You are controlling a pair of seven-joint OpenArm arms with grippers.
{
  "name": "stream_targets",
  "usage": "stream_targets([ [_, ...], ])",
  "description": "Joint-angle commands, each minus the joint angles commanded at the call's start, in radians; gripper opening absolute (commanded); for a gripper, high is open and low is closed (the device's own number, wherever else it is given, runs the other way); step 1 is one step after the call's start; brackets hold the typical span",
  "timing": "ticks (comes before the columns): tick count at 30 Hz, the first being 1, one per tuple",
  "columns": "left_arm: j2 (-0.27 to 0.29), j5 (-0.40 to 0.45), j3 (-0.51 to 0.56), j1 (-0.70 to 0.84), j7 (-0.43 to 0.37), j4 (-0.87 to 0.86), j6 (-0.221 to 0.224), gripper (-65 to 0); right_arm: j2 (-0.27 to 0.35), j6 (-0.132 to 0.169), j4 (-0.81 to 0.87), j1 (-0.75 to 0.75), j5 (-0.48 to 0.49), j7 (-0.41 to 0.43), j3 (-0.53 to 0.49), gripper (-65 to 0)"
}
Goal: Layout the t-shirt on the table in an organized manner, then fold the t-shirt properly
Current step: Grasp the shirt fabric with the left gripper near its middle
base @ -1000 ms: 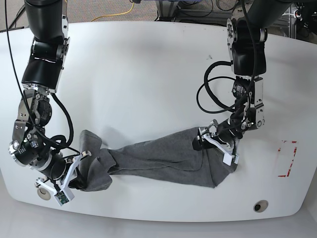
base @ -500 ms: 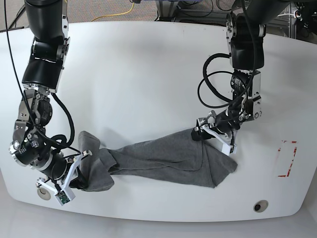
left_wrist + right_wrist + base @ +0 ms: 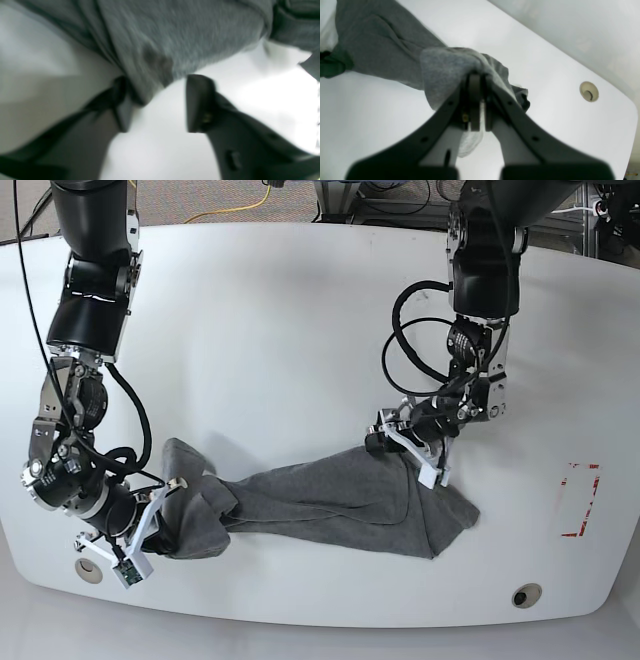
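- The dark heather-grey knit t-shirt [image 3: 330,505] lies bunched into a long rope-like band on the glossy white desk [image 3: 280,330], low in the base frame, not yet spread out.
- The right hand [image 3: 476,82], at the lower left of the base frame, has its jaws pressed together on a wad of the cloth; we judge it is anchoring that end so the garment can be drawn flat.
- The left hand [image 3: 412,448] sits at the shirt's upper edge, right of centre in the base frame. In its blurred wrist view the jaws stand well apart, with a fold of cloth draped against one finger [image 3: 122,110] and bare desk between them. It grips nothing that we can see, and we read this as lining up for a fresh hold on the hem or side.
- The shirt's long axis runs from lower left to right across the base frame, its wider end towards the red-tape rectangle [image 3: 580,500] and well apart from it.
- Which end is collar and which is hem we cannot tell.
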Motion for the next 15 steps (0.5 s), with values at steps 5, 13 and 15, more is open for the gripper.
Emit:
stream_targets([
  [5, 0.014, -0.002, 0.0, -0.015, -0.028, -0.071, 0.0, -44.2, 0.002, 0.0, 0.018, 0.0, 0.0, -0.002, 0.0, -65.0],
  [13, 0.014, -0.005, 0.0, -0.055, -0.078, -0.157, 0.0, -41.8, 0.005, 0.0, 0.025, -0.015, 0.0, -0.002, 0.0, -65.0],
  [15, 0.014, -0.005, 0.0, -0.055, -0.078, -0.157, 0.0, -41.8, 0.005, 0.0, 0.025, -0.021, 0.0, -0.002, 0.0, -65.0],
])
